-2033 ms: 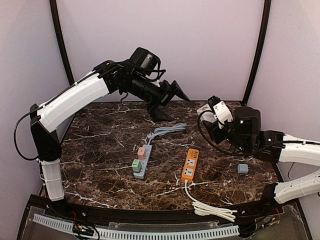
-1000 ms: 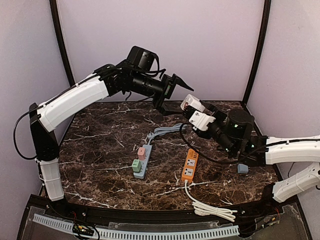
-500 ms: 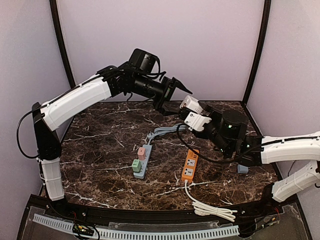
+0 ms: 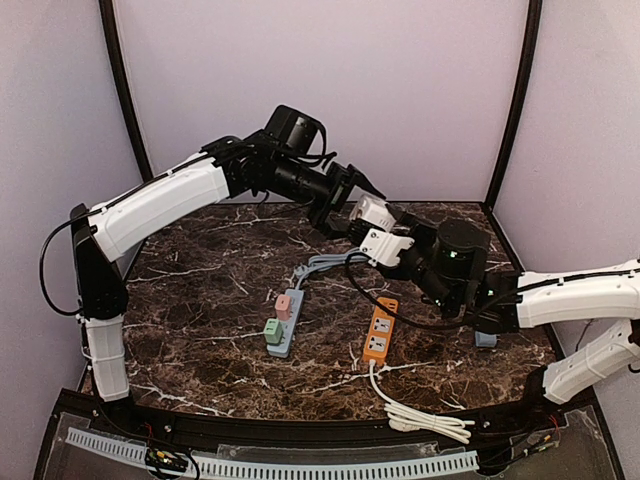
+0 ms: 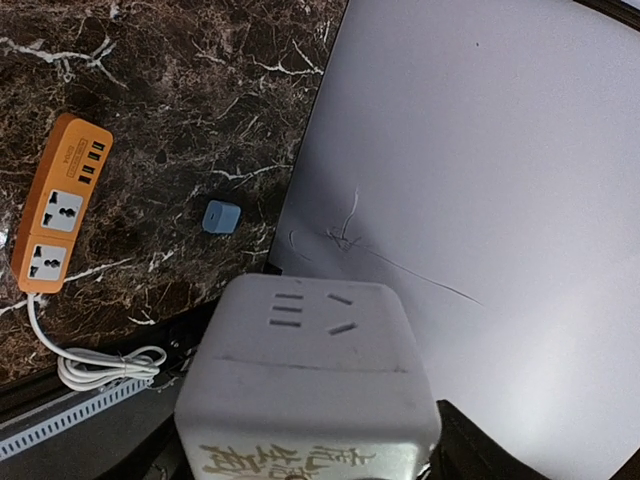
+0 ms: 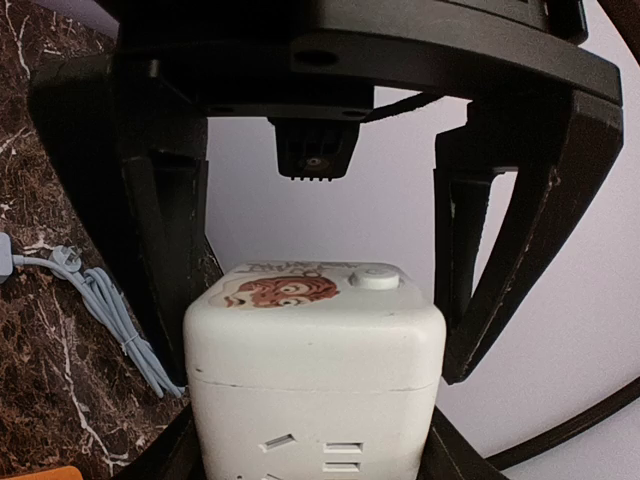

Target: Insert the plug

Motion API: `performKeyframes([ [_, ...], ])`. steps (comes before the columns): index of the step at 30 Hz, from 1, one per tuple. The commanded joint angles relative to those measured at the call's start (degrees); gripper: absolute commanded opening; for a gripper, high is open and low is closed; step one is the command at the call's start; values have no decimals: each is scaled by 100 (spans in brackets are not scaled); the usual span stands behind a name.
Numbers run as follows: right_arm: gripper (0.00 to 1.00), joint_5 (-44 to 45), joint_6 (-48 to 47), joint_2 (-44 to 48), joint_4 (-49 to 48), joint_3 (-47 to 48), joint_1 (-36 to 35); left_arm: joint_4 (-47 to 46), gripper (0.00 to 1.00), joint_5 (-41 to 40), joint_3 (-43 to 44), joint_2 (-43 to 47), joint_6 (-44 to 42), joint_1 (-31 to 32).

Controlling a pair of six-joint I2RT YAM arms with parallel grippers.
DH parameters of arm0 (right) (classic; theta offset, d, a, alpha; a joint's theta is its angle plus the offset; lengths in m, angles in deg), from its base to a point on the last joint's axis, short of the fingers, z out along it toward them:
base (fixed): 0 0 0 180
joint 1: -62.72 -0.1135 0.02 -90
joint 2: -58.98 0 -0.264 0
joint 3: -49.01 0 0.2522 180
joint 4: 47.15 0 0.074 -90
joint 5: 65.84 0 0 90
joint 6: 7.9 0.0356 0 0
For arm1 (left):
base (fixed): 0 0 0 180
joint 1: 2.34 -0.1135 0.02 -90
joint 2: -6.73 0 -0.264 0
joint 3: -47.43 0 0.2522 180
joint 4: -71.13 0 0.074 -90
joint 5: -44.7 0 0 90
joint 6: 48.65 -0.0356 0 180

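My right gripper (image 4: 378, 226) is shut on a white cube socket (image 4: 369, 212) and holds it high above the back of the table. The cube fills the right wrist view (image 6: 315, 370), with a red cartoon print and a round button on its far face. My left gripper (image 4: 355, 200) is open, and its black fingers (image 6: 165, 260) stand either side of the cube, apart from it. In the left wrist view the cube (image 5: 310, 380) sits close in front. A small blue plug (image 4: 485, 338) lies on the table at the right and also shows in the left wrist view (image 5: 221, 216).
An orange power strip (image 4: 380, 330) with a coiled white cord (image 4: 425, 418) lies right of centre. A grey power strip (image 4: 284, 322) carrying a pink and a green plug lies at centre, its grey cable (image 4: 330, 262) running back. Purple walls enclose the dark marble table (image 4: 200, 300).
My right arm has carried the white cube left and up to the left gripper. The left gripper has dropped slightly, so its open fingers now straddle the cube.
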Motion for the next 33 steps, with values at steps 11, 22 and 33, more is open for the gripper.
performKeyframes([
  [11,0,-89,150,0,-226,234,-81,446,42,-167,-24,29,-446,26],
  [22,63,-10,1059,316,333,41,-119,496,23,-314,-32,123,-651,33],
  [33,98,447,2568,1036,2029,85,-126,861,16,-546,-37,200,-1155,34],
])
